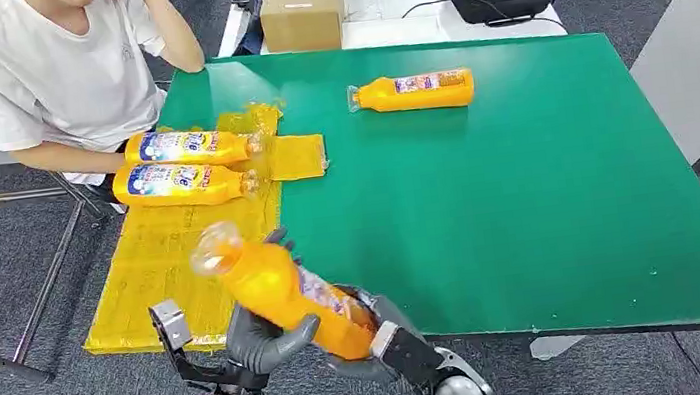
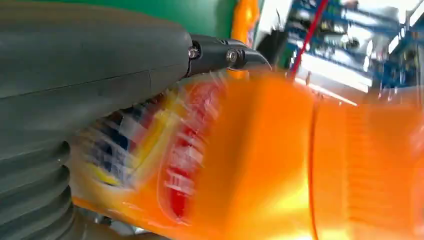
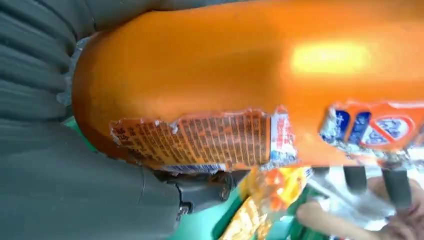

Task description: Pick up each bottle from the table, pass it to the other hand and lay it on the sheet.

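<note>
Handover under way: orange bottle (image 1: 283, 296) sits at lower centre of the head frame, tilted, cap end toward upper left, base toward lower right. You have both hands at it. Left hand (image 1: 263, 341) is still open around the mid-body; right hand (image 1: 374, 341) cups the base end. The left wrist picture is blurred, so you probably cannot judge how well that hand is placed; the right wrist picture shows fingers closed along the labelled side.

Two bottles (image 1: 183, 164) already lie side by side on the yellow sheet (image 1: 173, 265), upper left of the frame. One more bottle (image 1: 414, 91) lies on the green tabletop (image 1: 528, 206), upper centre, well apart from the sheet. A seated person (image 1: 49, 73) is at upper left, close to the sheet's far end.

Risks from here: if you release the right hand before the left grip is secure, the smooth bottle may slip and fall off the tabletop edge. Laid carelessly, it could roll into the two already placed.
</note>
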`<action>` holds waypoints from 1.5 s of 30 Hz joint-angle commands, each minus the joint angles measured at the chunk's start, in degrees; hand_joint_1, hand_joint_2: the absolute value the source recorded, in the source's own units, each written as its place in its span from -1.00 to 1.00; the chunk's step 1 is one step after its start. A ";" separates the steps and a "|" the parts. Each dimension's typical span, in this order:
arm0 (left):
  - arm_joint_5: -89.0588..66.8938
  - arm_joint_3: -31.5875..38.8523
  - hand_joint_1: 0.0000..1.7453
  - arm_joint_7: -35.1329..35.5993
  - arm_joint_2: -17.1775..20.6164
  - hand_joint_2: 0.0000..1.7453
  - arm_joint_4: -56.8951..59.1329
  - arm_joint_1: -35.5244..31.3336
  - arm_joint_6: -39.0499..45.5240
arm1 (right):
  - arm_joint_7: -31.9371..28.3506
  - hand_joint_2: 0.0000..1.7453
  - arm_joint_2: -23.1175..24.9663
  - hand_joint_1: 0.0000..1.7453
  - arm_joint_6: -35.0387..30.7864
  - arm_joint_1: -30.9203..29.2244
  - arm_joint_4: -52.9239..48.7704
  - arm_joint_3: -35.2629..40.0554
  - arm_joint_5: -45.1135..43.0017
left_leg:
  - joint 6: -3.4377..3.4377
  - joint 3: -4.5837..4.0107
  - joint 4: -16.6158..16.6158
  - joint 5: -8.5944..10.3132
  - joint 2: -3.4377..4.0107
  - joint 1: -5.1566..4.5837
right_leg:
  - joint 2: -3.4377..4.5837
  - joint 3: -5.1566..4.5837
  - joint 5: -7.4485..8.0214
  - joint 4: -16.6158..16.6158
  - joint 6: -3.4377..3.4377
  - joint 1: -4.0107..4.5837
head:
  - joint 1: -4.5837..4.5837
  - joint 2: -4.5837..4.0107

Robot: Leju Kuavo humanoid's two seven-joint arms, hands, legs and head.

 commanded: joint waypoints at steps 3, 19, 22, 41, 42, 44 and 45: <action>5.35 -1.81 -1.00 2.15 1.18 1.00 -1.03 -1.74 -3.25 | -1.44 1.00 -2.37 1.00 -0.78 -3.10 0.62 7.78 0.89 | -0.07 0.15 -0.02 -0.05 -0.04 0.06 | -0.06 0.18 -0.06 -0.04 -0.09 0.06 | 0.00 0.00; 9.92 -2.37 1.00 3.94 1.65 1.00 -0.81 -1.75 -9.80 | -1.40 1.00 -1.64 1.00 -0.02 -4.00 1.27 8.18 -0.23 | -0.04 0.06 -0.01 -0.02 -0.01 0.02 | -0.02 0.07 -0.03 -0.01 -0.05 0.02 | -0.02 0.00; 11.96 -2.52 1.00 6.59 1.89 1.00 1.09 -1.92 -11.63 | -0.82 1.00 -0.93 -1.00 -0.24 -3.68 0.87 7.16 -1.22 | -0.05 0.11 -0.02 -0.03 -0.01 0.04 | -0.02 0.11 -0.03 -0.03 -0.07 0.04 | -0.02 0.00; -26.63 2.42 1.00 -4.63 3.84 1.00 -3.04 -2.37 17.89 | -1.58 -1.00 -0.96 -1.00 -6.93 3.35 -11.94 -0.42 -3.75 | -0.07 0.11 0.00 -0.04 -0.09 0.06 | -0.10 0.14 -0.07 -0.02 -0.10 0.07 | 0.00 0.00; -36.68 2.53 1.00 -3.81 3.93 1.00 -2.91 -3.35 25.76 | -1.48 -1.00 -1.52 -1.00 -7.76 4.69 -14.28 -1.34 -3.29 | -0.10 0.20 0.00 -0.08 -0.08 0.09 | -0.09 0.23 -0.10 -0.02 -0.13 0.09 | 0.00 0.00; -36.80 3.02 1.00 -3.69 3.91 1.00 -2.73 -3.75 25.68 | -1.48 -1.00 -1.78 -1.00 -7.78 5.02 -14.83 -1.67 -3.27 | -0.07 0.06 0.00 -0.01 -0.16 0.07 | -0.17 0.10 -0.06 -0.01 -0.09 0.07 | -0.02 0.00; -36.80 3.02 1.00 -3.69 3.91 1.00 -2.73 -3.75 25.68 | -1.48 -1.00 -1.78 -1.00 -7.78 5.02 -14.83 -1.67 -3.27 | -0.09 0.16 -0.02 -0.04 -0.16 0.07 | -0.17 0.19 -0.10 -0.02 -0.12 0.08 | -0.02 0.00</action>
